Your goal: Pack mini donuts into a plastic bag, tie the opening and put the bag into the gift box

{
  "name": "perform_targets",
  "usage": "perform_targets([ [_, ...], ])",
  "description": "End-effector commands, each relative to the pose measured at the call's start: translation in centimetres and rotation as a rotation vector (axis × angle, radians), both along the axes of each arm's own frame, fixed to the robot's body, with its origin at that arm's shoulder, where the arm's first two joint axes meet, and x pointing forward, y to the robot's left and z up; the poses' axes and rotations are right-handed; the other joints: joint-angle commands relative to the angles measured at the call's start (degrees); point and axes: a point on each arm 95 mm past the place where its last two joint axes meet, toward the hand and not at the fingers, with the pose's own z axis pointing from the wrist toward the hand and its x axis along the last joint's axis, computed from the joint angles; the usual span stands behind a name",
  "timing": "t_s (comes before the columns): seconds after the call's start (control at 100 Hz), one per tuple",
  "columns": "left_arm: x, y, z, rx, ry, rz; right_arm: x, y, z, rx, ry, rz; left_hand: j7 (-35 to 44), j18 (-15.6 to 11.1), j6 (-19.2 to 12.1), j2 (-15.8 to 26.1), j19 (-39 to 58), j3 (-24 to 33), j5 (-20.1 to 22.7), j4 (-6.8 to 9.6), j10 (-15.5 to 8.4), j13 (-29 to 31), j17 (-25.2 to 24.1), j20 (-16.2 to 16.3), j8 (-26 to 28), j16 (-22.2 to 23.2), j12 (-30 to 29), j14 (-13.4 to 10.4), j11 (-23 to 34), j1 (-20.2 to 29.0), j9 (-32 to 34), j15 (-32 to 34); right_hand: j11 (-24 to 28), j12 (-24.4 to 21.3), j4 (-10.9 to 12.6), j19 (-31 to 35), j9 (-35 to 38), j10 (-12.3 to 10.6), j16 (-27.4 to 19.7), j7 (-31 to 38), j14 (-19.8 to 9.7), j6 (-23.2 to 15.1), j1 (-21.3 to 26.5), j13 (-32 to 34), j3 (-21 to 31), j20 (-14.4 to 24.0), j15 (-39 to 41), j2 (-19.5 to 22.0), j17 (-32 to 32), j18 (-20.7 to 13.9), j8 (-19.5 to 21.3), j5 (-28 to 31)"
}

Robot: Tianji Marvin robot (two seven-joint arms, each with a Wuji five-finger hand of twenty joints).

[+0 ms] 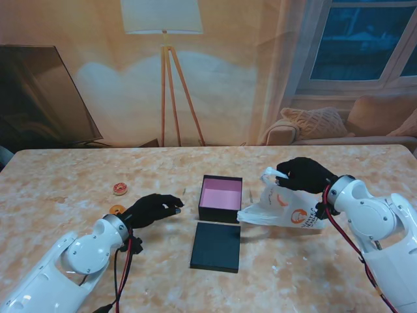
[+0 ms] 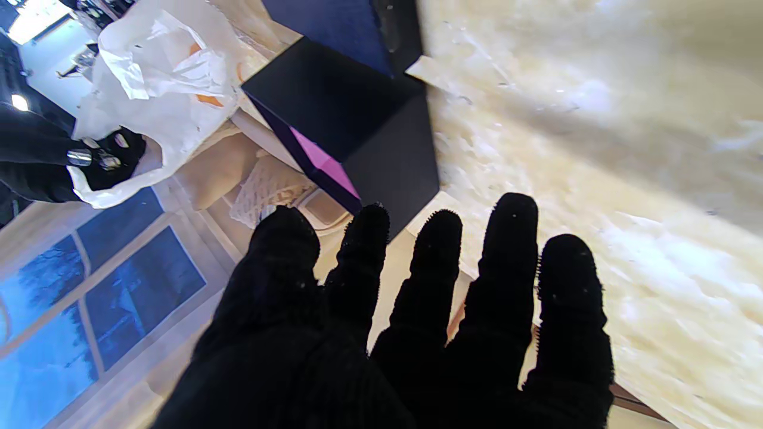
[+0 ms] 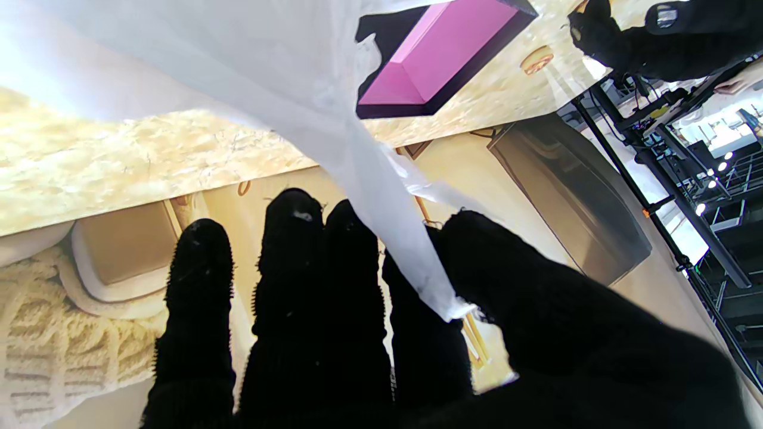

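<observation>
The black-gloved right hand pinches a handle strip of the thin white plastic bag with an orange print, lifting it while the bag's body rests on the marbled beige desk. Just left of the bag stands the open black gift box with a pink lining, its flat black lid lying nearer to me. The left hand hovers empty, fingers spread, beside two small mini donuts, one red-frosted and one orange.
</observation>
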Motion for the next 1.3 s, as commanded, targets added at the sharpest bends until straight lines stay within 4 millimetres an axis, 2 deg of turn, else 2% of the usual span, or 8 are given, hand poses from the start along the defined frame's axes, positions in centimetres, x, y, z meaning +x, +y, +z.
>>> perform_targets([
  [0.0, 0.1, -1.0, 1.3, -0.013, -0.02, -0.042, -0.4, 0.2, 0.3, 0.0, -0.012, 0.004, -1.72, -1.69, 0.79, 0.58, 1.66, 0.1, 1.48, 0.91, -0.9, -1.13, 0.18, 1.53, -0.9, -1.16, 0.31, -0.63, 0.6, 1.57, -0.01, -1.14, 1.69, 1.32, 5.83, 1.62, -0.92, -0.4, 1.79, 1.06, -1.33, -6.78, 2.55, -0.7, 6.75, 1.69, 1.92, 4.4, -0.04, 0.94, -0.68, -0.62],
  [0.18, 0.2, -2.3, 3.8, -0.044, -0.078, -0.097, -0.6, 0.2, 1.0, 0.006, -0.029, 0.006, -1.26, -4.71, 1.3, 0.48, 0.68, 0.58, 2.89, 1.04, -1.19, -0.96, 1.45, 0.31, -0.62, -1.38, 0.66, -1.09, 1.71, 2.9, 0.09, -0.77, 2.19, 1.63, 6.08, 2.36, -0.6, -0.05, 2.36, 1.15, -1.35, -6.57, 2.35, -0.22, 6.95, 2.43, 3.22, 4.4, 0.36, 0.83, -0.79, -0.4],
  [0.27, 0.3, -3.2, 5.3, -0.063, -0.118, -0.119, -0.7, 0.3, 1.0, 0.014, -0.022, 0.006, 1.23, -8.06, -0.39, -2.48, -1.39, 1.77, 3.48, 0.22, -2.59, 0.01, 4.18, -3.43, 3.21, -2.79, 0.69, -3.1, 3.0, 7.51, 0.35, -1.1, 2.41, 1.79, 6.14, 2.45, -0.49, -0.02, 2.74, 1.18, -1.42, -6.51, 2.28, -0.1, 6.88, 2.71, 3.95, 4.54, 0.51, 0.73, -0.83, -0.38],
  [0.49, 0.8, -6.6, 8.5, -0.15, -0.109, -0.145, -0.7, 0.5, 1.1, 0.029, -0.01, 0.0, 5.29, -10.86, -1.88, -7.71, -0.45, 4.54, 3.58, 0.21, -5.12, 2.82, 8.65, -11.51, 1.55, -7.05, -1.55, -6.18, 5.08, 13.86, 1.32, -1.69, 2.23, 1.8, 5.94, 2.43, -0.64, 0.22, 2.95, 0.81, -1.28, -6.1, 2.4, -0.16, 6.41, 3.05, 4.19, 4.84, 0.51, 0.81, -1.19, -0.63],
  [0.66, 1.0, -9.9, 10.4, -0.199, -0.058, -0.193, -0.5, 0.5, 1.0, 0.035, 0.007, -0.003, 11.5, -14.42, -6.43, -9.17, 1.1, 19.75, 3.62, -0.97, -8.61, 6.32, 13.47, -17.27, -0.45, -9.47, 3.65, -9.85, 2.88, 14.79, 5.24, -2.29, 1.81, 1.66, 5.44, 2.54, -0.84, 0.43, 2.86, 0.33, -1.16, -5.9, 2.96, -0.35, 6.08, 3.31, 3.87, 4.77, 0.79, 0.89, -1.58, -0.85],
  [0.77, 1.0, -12.0, 10.8, -0.232, -0.026, -0.201, -0.2, 0.6, 0.9, 0.047, 0.019, -0.009, 17.47, -15.62, -8.08, -11.7, 2.36, 24.56, 3.07, -1.99, -10.09, 8.42, 16.24, -19.69, -2.64, -10.09, 4.43, -10.72, 2.48, 14.83, 7.42, -1.64, 1.21, 1.45, 4.37, 4.08, -1.16, 0.91, 2.8, -0.43, -1.01, -5.49, 3.88, -0.44, 5.62, 4.5, 3.69, 4.81, 1.37, 0.96, -2.16, -1.14],
  [0.92, 1.0, -14.4, 11.0, -0.244, -0.023, -0.222, 0.0, 0.7, 0.7, 0.068, 0.041, -0.017, 24.15, -16.32, -10.45, -20.07, 3.38, 37.17, 3.27, -4.05, -11.95, 11.85, 18.07, -21.39, -4.1, -3.02, 4.49, -12.32, 2.49, 7.93, 9.45, -4.32, 0.75, 1.29, 2.99, 4.32, -1.56, 1.27, 2.7, -1.2, -0.61, -4.89, 4.92, -0.85, 5.1, 5.43, 3.43, 4.92, 1.05, 1.06, -2.77, -1.6],
  [1.29, 0.8, -18.9, 10.4, -0.301, -0.003, -0.171, -0.2, 0.8, 1.0, 0.119, 0.057, -0.017, 31.08, -16.51, -12.58, -28.63, 5.19, 40.48, 7.94, -6.34, -13.34, 19.71, 24.72, -23.39, -7.28, -2.97, 5.39, -13.16, -0.64, 6.43, 18.43, -6.32, 0.0, 0.27, 0.73, 2.98, -1.94, 2.47, 2.02, -2.46, -0.4, -3.54, 6.9, -0.79, 4.65, 5.82, 2.42, 4.96, 2.06, 0.34, -3.9, -2.08],
])
